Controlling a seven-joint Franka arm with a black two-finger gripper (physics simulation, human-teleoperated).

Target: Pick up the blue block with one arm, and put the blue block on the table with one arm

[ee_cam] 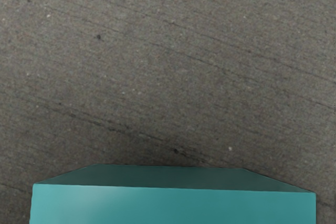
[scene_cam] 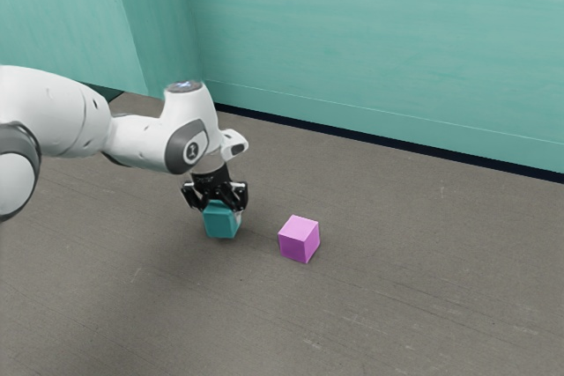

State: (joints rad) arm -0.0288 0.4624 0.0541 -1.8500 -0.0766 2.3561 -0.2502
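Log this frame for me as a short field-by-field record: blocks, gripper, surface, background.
target block: teal-blue, directly below the gripper
lifted: cannot tell from these views
other block: pink-purple, on the tabletop, toward the exterior view's right
block spacing: apart, with a gap between them
surface: gray-brown, with thin dark streaks
background: turquoise wall, dark strip along its foot

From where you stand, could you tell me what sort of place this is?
Probably a bare simulated test room: a plain grey surface, teal walls, and a pink block.
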